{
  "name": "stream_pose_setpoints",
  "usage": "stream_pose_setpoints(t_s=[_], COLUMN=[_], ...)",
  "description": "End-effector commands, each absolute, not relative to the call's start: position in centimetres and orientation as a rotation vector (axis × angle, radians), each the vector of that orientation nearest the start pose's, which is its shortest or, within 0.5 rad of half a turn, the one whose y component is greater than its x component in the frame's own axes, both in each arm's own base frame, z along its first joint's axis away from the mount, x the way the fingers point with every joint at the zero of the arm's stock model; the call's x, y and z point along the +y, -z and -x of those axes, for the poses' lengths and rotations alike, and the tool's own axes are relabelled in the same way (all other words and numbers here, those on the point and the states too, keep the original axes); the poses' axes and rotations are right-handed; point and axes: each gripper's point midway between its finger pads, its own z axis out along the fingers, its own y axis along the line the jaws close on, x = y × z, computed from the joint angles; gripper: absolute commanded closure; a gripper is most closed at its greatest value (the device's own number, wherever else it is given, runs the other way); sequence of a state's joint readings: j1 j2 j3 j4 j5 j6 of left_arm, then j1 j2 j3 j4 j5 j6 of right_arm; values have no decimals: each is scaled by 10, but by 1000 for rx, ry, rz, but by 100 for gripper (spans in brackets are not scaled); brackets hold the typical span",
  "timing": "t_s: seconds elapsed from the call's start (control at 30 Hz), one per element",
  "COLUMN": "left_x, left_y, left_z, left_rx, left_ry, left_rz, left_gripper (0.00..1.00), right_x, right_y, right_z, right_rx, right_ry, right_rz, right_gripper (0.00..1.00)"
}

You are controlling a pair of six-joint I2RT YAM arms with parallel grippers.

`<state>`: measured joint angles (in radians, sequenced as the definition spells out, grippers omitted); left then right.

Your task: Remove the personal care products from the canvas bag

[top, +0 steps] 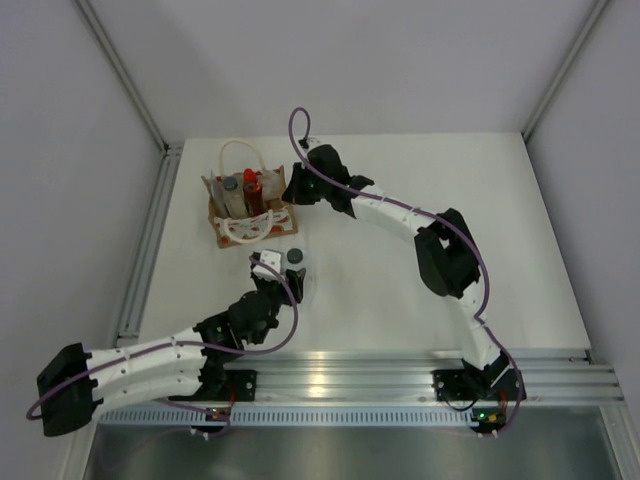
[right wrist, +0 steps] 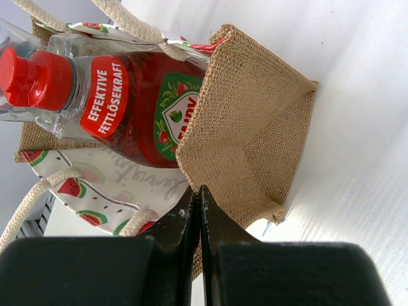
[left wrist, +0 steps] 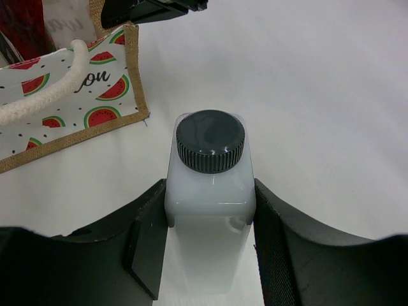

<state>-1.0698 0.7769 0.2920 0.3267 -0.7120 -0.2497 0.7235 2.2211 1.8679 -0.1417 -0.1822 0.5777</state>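
One white bottle (left wrist: 210, 197) with a dark ribbed cap is out of the canvas bag (left wrist: 70, 108) and clamped in the left tool (left wrist: 210, 237). The tool is partly apart, with one finger pressed flat against each side of the bottle's body below the cap. The bottle is over the table (top: 400, 300), just beside the bag's near right corner and not touching it. I cannot tell whether its base rests on the table.

The right tool (right wrist: 199, 199) has its fingers pressed fully together, tips against the bag's burlap end wall near the rim. I cannot tell whether any fabric is caught between them.

Inside the bag, the red bottle (right wrist: 140, 108) with a red cap leans against that end wall, and the rope handles lie to either side of it. From above, a second white bottle (top: 230, 190) with a dark cap stands in the bag beside the red one
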Motion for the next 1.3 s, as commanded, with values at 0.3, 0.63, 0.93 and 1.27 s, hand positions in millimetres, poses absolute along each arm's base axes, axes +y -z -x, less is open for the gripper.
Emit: stream_pose_setpoints(t_s=[0.3, 0.63, 0.93, 1.27], left_x=[-205, -203, -208, -193], left_y=[-183, -181, -205, -286], left_z=[-231, -231, -228, -229], left_rx=[1632, 1645, 1658, 1616], left_ry=[394, 381, 381, 404], left_rz=[-71, -70, -89, 22], left_gripper=[59, 27, 2, 1], right_x=[447, 446, 445, 445], right_y=[-109, -113, -109, -116], right_z=[-435, -435, -434, -438], right_rx=[2276, 2272, 2280, 2271], right_ry=[-903, -905, -892, -887], right_rz=[286, 283, 279, 284], right_gripper=[100, 100, 100, 100])
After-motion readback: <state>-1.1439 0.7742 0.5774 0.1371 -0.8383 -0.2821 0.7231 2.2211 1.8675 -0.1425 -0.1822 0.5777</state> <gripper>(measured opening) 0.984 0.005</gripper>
